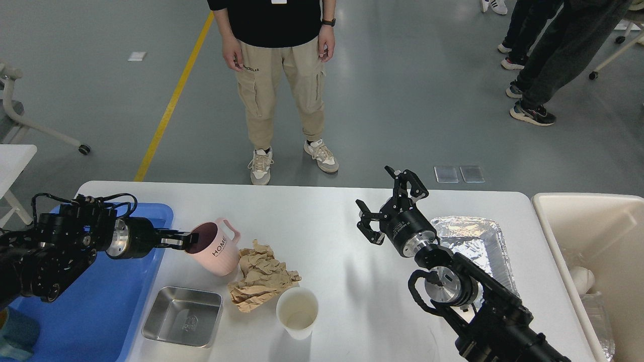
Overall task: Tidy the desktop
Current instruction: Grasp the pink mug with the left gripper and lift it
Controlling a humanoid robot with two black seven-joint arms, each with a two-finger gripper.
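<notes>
Nearest the camera, a steel tray (182,315) and a white paper cup (297,312) sit on the white desktop (327,221), with crumpled brown paper (261,276) just behind them. A pink mug (215,248) is tilted at the desktop's left, its rim pinched by the left gripper (187,241), apparently for transfer to the blue tray (146,213) beside it, though finger contact is hard to confirm at this angle. The right gripper (390,203) is held spread and empty above mid-desktop, left of a foil tray (470,234); the beige bin (553,221) at the right edge likely takes the rubbish.
</notes>
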